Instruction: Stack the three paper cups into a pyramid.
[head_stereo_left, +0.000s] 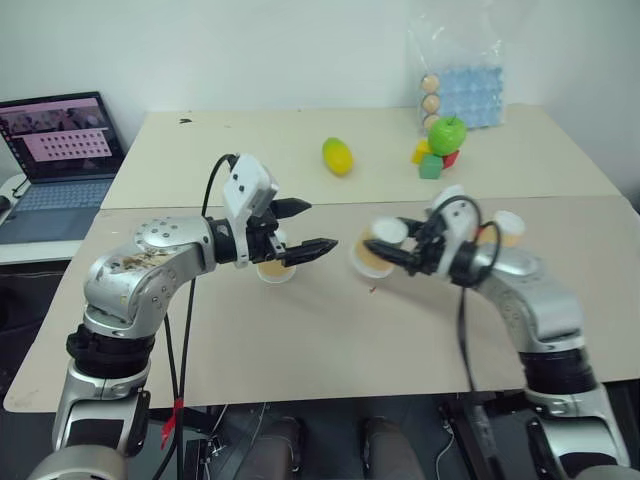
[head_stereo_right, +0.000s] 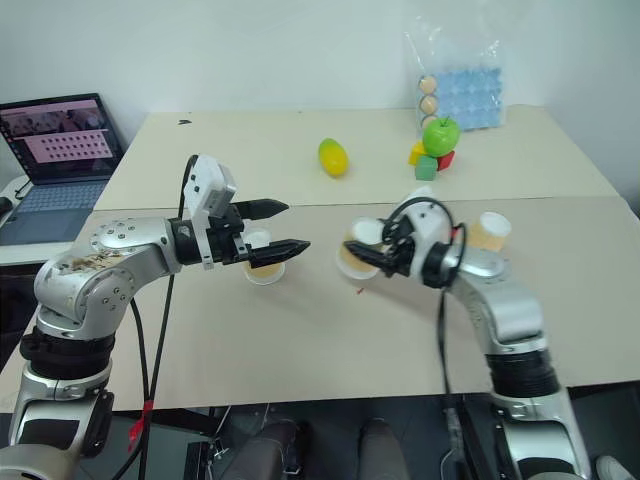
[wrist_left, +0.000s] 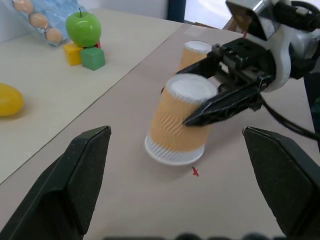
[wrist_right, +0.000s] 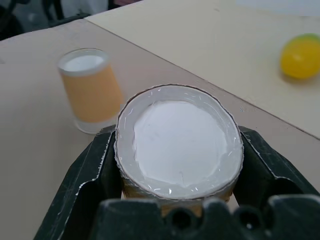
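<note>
My right gripper (head_stereo_left: 385, 248) is shut on a tan paper cup (wrist_left: 180, 120). That cup is tilted, with its white base (wrist_right: 180, 142) up and its wide rim low over the table. My left gripper (head_stereo_left: 320, 225) stands open to the left of that cup, with nothing between its black fingers (wrist_left: 85, 165). A second cup (head_stereo_left: 277, 268) stands upside down on the table just under the left gripper's lower finger. The third cup (head_stereo_left: 508, 228) stands upside down behind my right arm, further to the right.
On the far table lie a yellow-green mango (head_stereo_left: 337, 156), a green apple (head_stereo_left: 447, 133) on coloured blocks (head_stereo_left: 430, 160), and a bag with eggs (head_stereo_left: 460, 90). A laptop (head_stereo_left: 62, 150) is open on a side table to the left. A seam (head_stereo_left: 350, 203) separates the two tables.
</note>
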